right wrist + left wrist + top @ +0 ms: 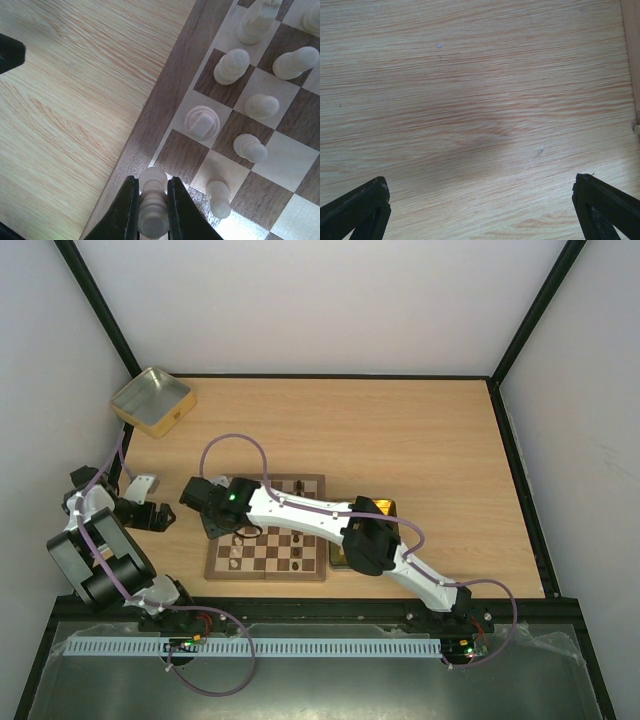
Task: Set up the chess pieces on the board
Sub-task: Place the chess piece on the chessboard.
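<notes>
The wooden counter [400, 440] carries the chessboard [265, 576] at its near middle, flat, with a few pale and dark pieces already standing on it. The right arm stretches across the board to its far-left part. There the right pincer [152, 186] is clamped on a pale chess piece [152, 220], which hangs over the brown rim beside a dark edge square.

That square looks like the target, though I cannot tell for sure. To place the piece well, it should be carried inward off the rim, centred over its square, lowered upright until the base sits flat, and released only then. Another pale piece [202, 121] and the pale pawn [219, 197] stand close by, so the fingers should part narrowly and lift straight up.

The left pincer [481, 182] hangs wide open over bare counter, well to the left of the board, holding nothing.

An open tin [152, 400] with yellow sides sits at the far-left corner and looks empty. A yellow-gold tin [385, 506] lies just right of the board, mostly hidden under the right arm, so its contents cannot be made out.
</notes>
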`<state>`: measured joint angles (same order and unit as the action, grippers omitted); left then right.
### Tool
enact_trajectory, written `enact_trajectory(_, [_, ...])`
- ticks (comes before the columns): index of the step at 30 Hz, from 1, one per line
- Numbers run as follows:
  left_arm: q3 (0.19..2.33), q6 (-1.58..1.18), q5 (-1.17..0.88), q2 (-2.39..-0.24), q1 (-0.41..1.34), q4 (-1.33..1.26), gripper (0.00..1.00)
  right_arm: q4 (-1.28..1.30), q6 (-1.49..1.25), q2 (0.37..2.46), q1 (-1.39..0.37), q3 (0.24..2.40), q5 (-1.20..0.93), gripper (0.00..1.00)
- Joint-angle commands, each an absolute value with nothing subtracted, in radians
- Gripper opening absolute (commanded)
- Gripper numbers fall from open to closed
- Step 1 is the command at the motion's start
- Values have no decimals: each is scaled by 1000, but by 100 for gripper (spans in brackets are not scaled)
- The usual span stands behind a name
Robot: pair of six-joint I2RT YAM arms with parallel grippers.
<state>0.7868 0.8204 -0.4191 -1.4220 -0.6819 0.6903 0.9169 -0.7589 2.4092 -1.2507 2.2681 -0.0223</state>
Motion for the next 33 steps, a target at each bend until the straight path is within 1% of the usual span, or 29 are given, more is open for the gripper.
enact_trajectory(1, [808,856,-445,-1424,-696,730,99,967,-740,2431,-1256,2301,8,3])
enact_trajectory(21, [771,876,-454,-1390,-713,739,99,948,-731,2437,-1234,2273,26,4])
enact_trajectory(33, [759,880,-456,-1405,-716,723,99,932,-725,2456,-1223,2269,1,6])
